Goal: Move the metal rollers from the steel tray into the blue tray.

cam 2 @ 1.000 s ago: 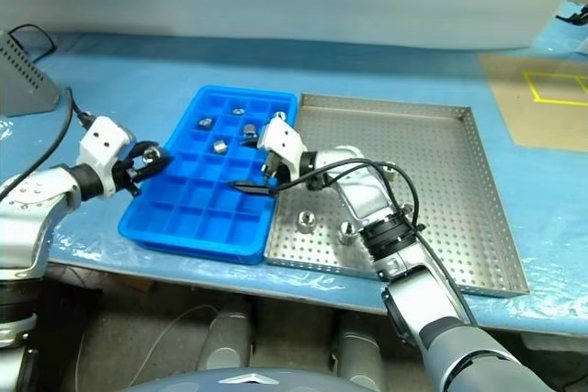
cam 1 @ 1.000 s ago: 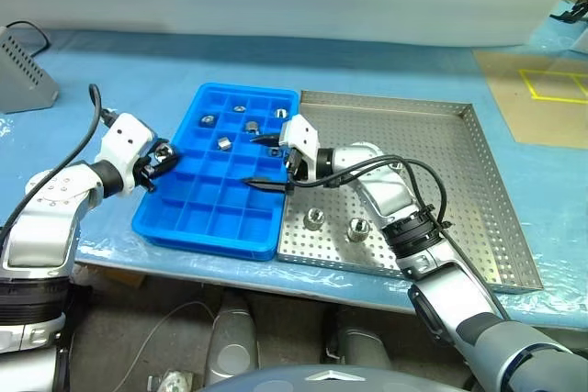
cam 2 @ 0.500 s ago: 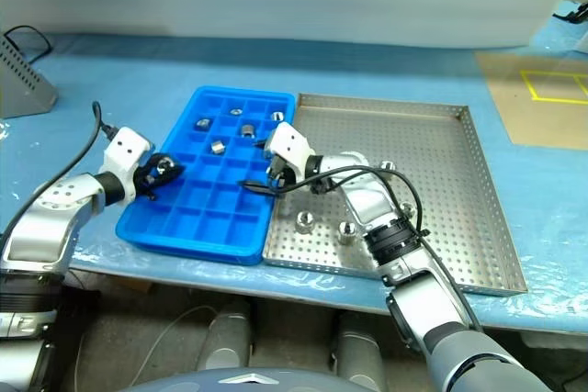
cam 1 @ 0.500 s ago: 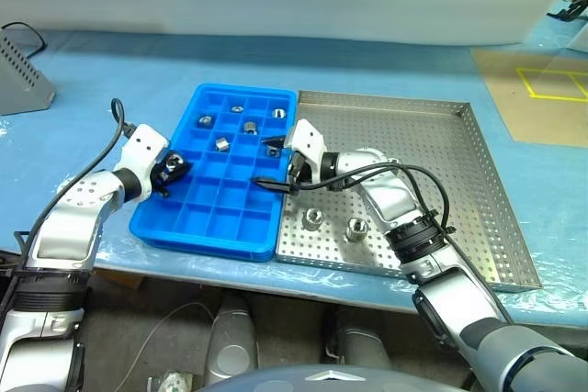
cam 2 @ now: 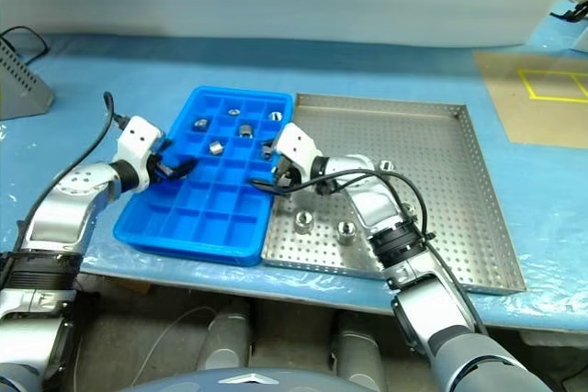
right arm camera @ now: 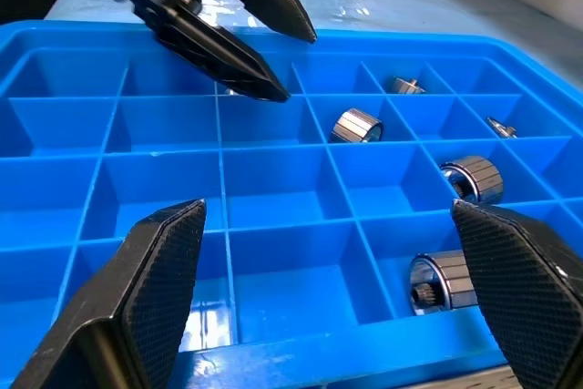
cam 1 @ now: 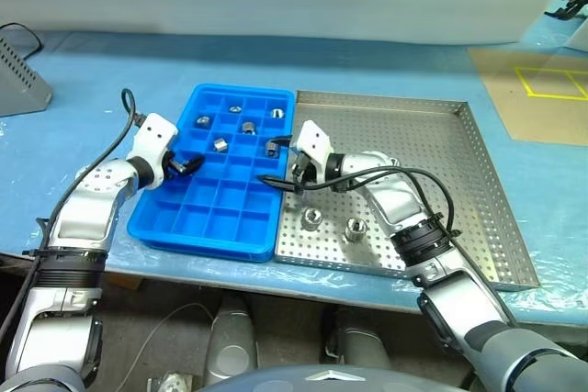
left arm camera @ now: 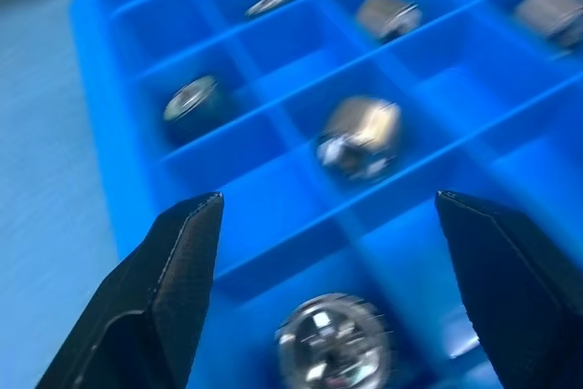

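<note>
Over the left edge of the blue tray (cam 1: 197, 227): left gripper (left arm camera: 328, 202), fingers spread wide, pinching nothing. Directly below the gap, in a compartment near that edge, a metal roller (left arm camera: 332, 343), apparently lying loose in its cell. Over the right edge of the same tray: right gripper (cam 1: 272, 162), likewise spread and empty, with another roller (right arm camera: 442, 281) in the cell nearest its fingers.

Scattered through the far rows of the blue tray: several more metal rollers (cam 1: 220, 143), one to a cell. Left on the steel tray (cam 1: 459, 190), near its front edge by the corner next to the blue tray: two rollers (cam 1: 312, 218), upright and close together, not yet moved.

Risks from here, as a judgement:
- Clipping a divider wall with a spread finger on the way out, jolting the blue tray or tipping a roller out of its cell. Cause: fingers low among the compartments.
- Crowding of both grippers over one narrow tray, fingertips pointing toward each other. Cause: any inward move by either.
- Fumbling the next pick. Cause: small, shiny, round parts, likely to slip from a shallow pinch or roll across the perforated floor; also the neighbouring roller close enough to get nudged.
- Dragging the right arm's cable across the two waiting rollers. Cause: cable looping low over that corner.
</note>
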Controlling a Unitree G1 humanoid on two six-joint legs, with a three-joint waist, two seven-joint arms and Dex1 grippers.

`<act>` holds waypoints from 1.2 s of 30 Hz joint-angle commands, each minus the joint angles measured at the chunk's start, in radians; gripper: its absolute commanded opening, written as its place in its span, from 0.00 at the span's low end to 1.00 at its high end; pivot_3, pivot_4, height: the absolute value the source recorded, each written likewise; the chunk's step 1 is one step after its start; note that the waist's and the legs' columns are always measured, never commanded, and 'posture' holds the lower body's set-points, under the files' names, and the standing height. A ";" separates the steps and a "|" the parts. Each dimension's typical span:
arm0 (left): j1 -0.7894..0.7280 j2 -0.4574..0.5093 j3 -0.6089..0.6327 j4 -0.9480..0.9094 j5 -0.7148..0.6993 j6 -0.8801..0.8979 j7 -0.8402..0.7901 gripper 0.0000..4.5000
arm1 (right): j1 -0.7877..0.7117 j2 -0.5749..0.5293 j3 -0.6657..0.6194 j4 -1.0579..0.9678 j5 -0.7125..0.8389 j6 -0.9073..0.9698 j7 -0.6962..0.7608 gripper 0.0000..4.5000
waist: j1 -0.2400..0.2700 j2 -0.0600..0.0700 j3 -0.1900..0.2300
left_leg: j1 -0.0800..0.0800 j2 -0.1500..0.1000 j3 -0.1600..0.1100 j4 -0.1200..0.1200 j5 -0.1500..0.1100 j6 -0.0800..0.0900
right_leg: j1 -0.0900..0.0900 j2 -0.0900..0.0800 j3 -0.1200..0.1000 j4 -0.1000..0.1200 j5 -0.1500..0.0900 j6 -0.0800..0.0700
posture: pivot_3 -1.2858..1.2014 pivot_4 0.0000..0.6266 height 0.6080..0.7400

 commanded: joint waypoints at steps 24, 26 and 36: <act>-0.470 -0.192 -0.582 0.481 0.130 -0.456 -0.765 0.88 | 0.655 -0.306 -0.384 -0.859 0.211 0.510 -0.220 1.00 | -0.146 0.003 -0.002 | 0.009 -0.002 0.005 0.003 -0.003 0.006 | 0.008 0.002 0.009 -0.003 -0.003 0.010 | 0.33 0.24 1.00; -0.483 -0.201 -0.587 0.513 0.158 -0.495 -0.782 0.88 | 0.667 -0.297 -0.375 -0.867 0.204 0.512 -0.250 1.00 | -0.153 0.003 -0.002 | 0.009 -0.002 0.006 0.004 -0.003 0.007 | 0.008 0.001 0.010 -0.003 -0.003 0.012 | 0.33 0.24 1.00; -0.500 -0.235 -0.633 0.577 0.317 -0.563 -0.756 0.88 | 0.663 -0.300 -0.347 -0.831 0.176 0.488 -0.307 1.00 | -0.167 0.003 -0.002 | 0.009 -0.002 0.006 0.007 -0.005 0.011 | 0.010 0.001 0.011 -0.003 -0.003 0.012 | 0.33 0.24 1.00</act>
